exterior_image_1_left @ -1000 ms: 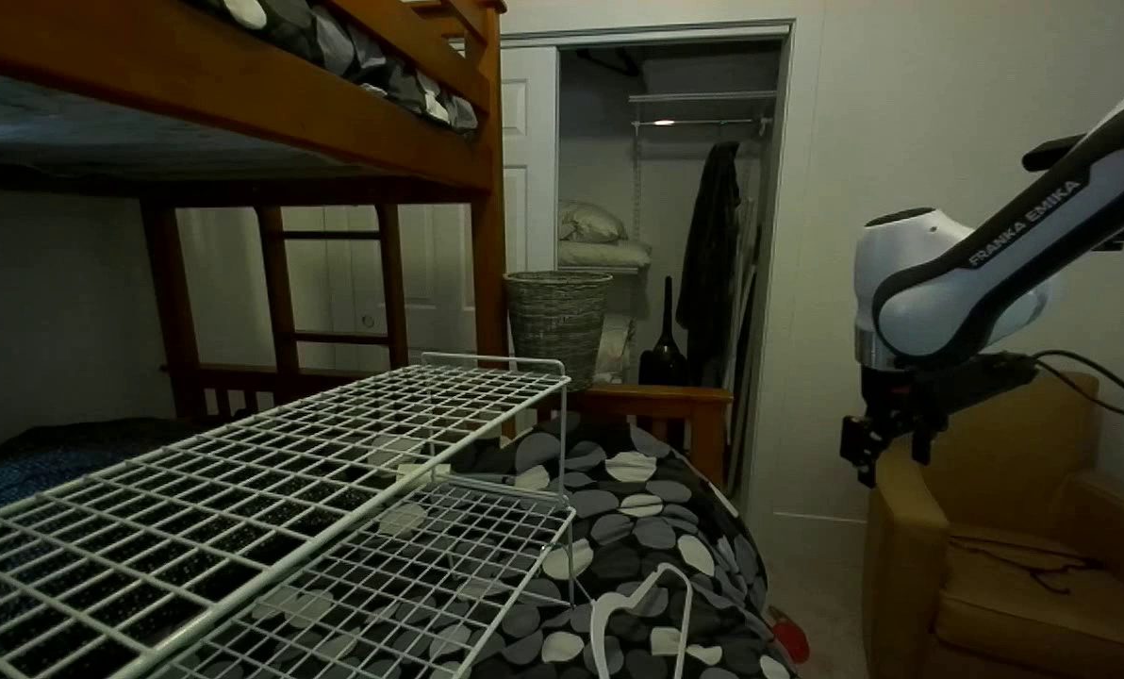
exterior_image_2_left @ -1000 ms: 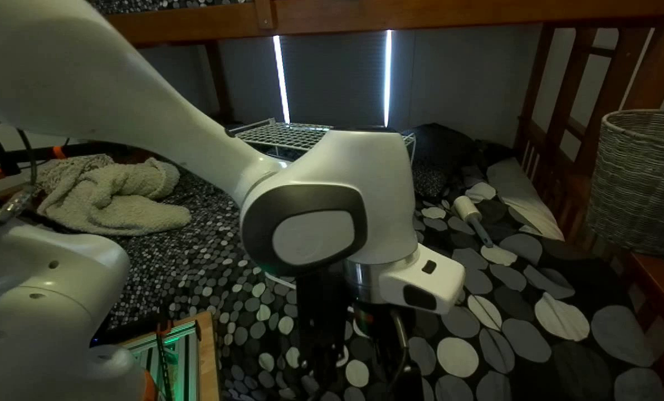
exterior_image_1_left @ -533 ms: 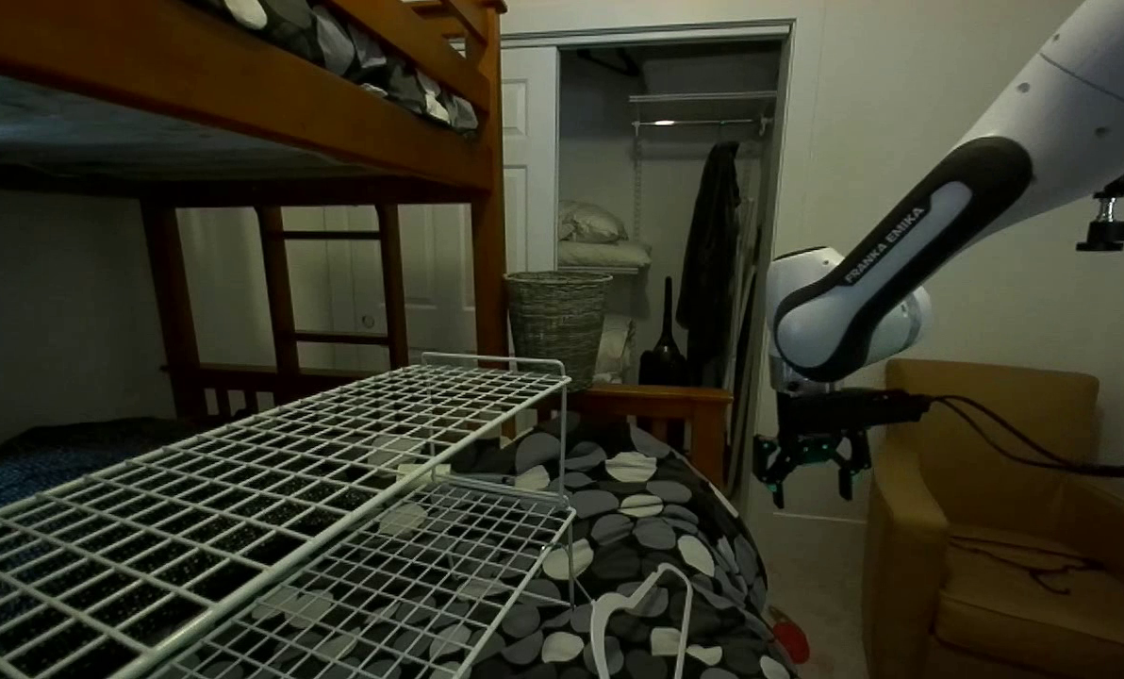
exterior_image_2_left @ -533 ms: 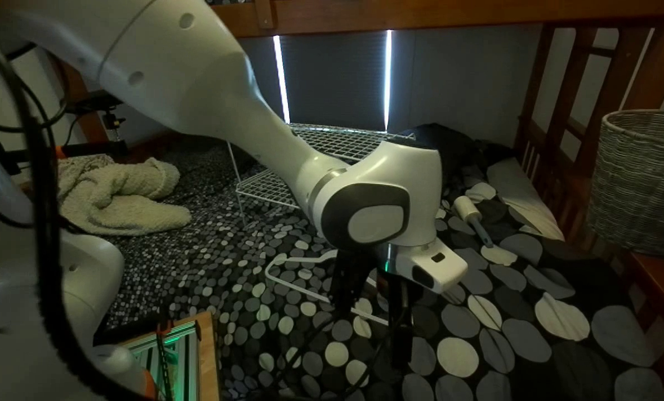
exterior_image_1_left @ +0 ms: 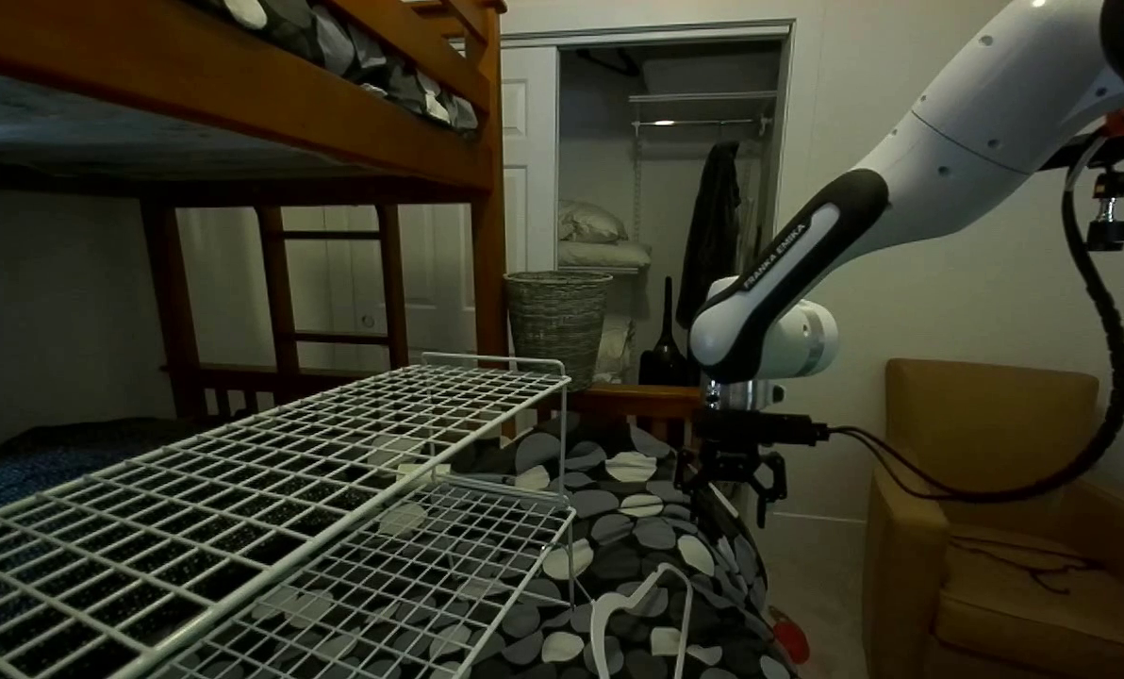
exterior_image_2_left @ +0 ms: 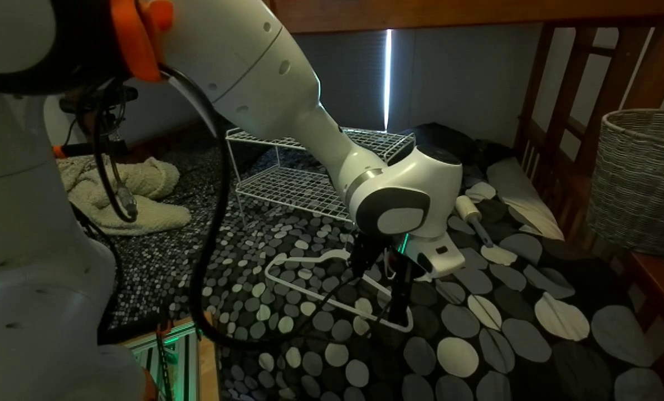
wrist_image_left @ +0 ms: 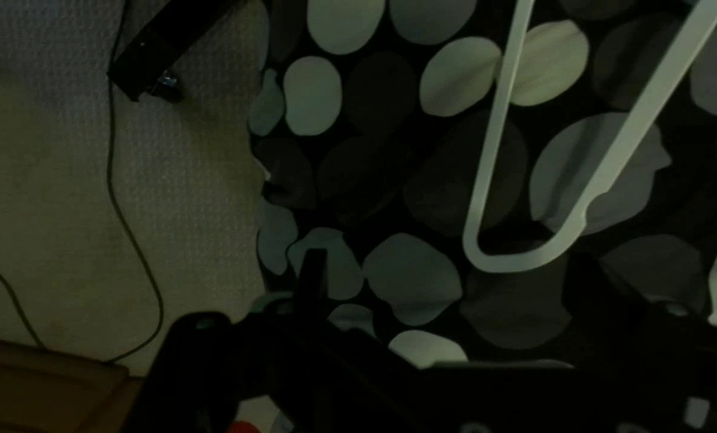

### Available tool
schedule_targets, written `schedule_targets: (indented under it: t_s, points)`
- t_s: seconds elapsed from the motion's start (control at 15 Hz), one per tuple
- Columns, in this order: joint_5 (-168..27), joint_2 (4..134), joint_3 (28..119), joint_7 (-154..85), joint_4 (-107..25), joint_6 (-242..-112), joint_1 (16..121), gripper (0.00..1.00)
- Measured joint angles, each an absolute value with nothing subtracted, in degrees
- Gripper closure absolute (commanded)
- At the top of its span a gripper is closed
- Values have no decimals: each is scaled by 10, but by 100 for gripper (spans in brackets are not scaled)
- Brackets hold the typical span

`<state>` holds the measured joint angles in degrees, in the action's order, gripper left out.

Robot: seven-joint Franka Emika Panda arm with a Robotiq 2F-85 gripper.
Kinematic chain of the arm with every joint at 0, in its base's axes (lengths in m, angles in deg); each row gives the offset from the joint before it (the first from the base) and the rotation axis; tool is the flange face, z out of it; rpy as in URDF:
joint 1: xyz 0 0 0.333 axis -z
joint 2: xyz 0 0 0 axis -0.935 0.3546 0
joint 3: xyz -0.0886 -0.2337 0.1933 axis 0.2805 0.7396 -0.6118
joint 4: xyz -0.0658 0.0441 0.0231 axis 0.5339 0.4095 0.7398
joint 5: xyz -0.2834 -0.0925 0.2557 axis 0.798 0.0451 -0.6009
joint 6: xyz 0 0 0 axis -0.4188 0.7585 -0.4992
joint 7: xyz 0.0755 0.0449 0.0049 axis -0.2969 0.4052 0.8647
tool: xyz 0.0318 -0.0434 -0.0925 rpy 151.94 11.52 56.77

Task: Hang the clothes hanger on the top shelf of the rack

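Close By, but Nothing Was Held Yet

The thin, white, triangle-shaped clothes hanger (wrist_image_left: 628,141), which looked like plastic, lay flat on the black cloth bed cover (exterior_image_2_left: 460,334) with gray and white spots. In the wrist view, its round near corner showed in the space between the two long fingers (wrist_image_left: 593,288) of the black metal robot gripper (wrist_image_left: 447,264). That corner was nearer the finger on the right of that view, and the rest of the hanger lay farther out, past the fingertips. Its long straight bar ran away from the gripper, almost crossways to how the fingers would squeeze. So the bar seemed a good spot to pinch, if the gripper slid out over it and went down. How high up the gripper was, nobody could tell for sure.

The fingers stood wide apart and had nothing in them. In an exterior view, the smooth, hard, white robot arm (exterior_image_1_left: 958,156) slanted down from the upper right and bent at its end, so the gripper pointed straight down. The white metal wire rack (exterior_image_2_left: 293,189) stood behind the hanger in an exterior view. Its flat grid top shelf (exterior_image_1_left: 270,476), the place to hang it, was well above the bed cover.
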<state>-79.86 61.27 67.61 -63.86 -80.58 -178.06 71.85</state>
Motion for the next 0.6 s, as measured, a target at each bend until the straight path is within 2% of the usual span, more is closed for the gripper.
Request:
schedule_targets:
  t_s: [0.6]
  points:
    - [-839, 670, 674, -645, -753, -1773, 676, 0]
